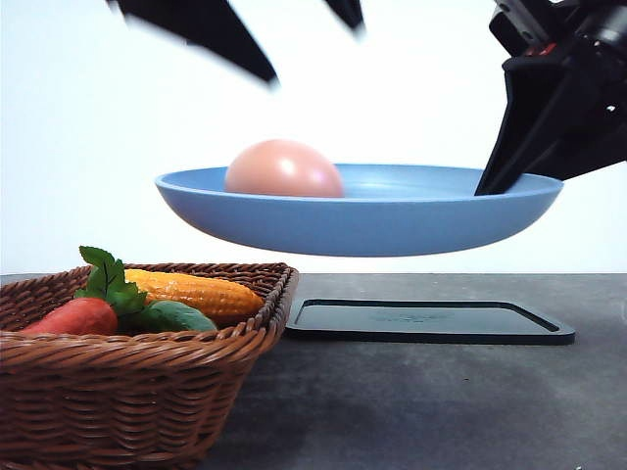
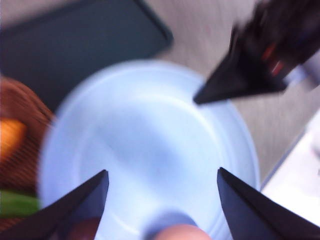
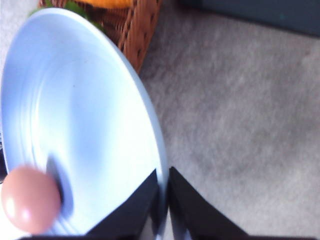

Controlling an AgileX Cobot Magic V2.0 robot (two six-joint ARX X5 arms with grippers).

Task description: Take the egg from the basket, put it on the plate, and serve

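The pinkish egg (image 1: 284, 169) rests in the left half of the blue plate (image 1: 392, 220), which hangs level in the air above the table. My right gripper (image 1: 490, 186) is shut on the plate's right rim; in the right wrist view its fingers (image 3: 164, 195) pinch that rim, with the egg (image 3: 30, 200) lying across the plate (image 3: 85, 115). My left gripper (image 1: 313, 54) hovers open above the plate, blurred. Between its spread fingers (image 2: 162, 200) the left wrist view shows the plate (image 2: 150, 140) and the top of the egg (image 2: 177, 234). The wicker basket (image 1: 127, 392) stands at the front left.
The basket holds a corn cob (image 1: 201, 291), a red vegetable with green leaves (image 1: 78, 315) and a green cucumber (image 1: 181, 316). A flat black tray (image 1: 431, 323) lies on the grey table (image 1: 441, 411) below the plate.
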